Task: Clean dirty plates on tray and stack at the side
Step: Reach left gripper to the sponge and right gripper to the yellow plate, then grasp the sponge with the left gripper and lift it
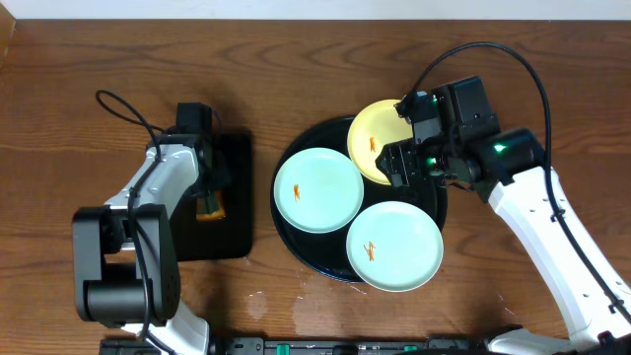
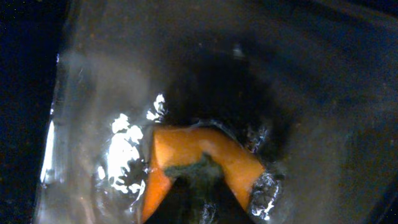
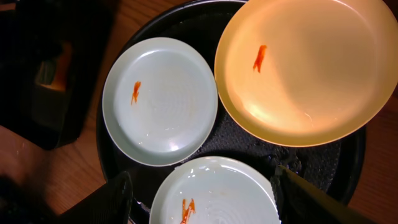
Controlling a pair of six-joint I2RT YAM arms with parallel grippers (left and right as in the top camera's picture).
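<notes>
Orange smears (image 1: 296, 190) mark all three plates (image 1: 325, 202), which lie on the tray (image 1: 296, 244) with none stacked aside, so cleaning looks unstarted. Left claw (image 1: 208, 195) pinches a sponge (image 2: 205, 152) in the small tray (image 1: 233, 229). Right claw (image 1: 392, 166) hangs spread above the plates.

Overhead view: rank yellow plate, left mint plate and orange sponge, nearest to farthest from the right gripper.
1. yellow plate, partly under the right gripper.
2. left mint plate, to its left.
3. orange sponge, far left.
</notes>
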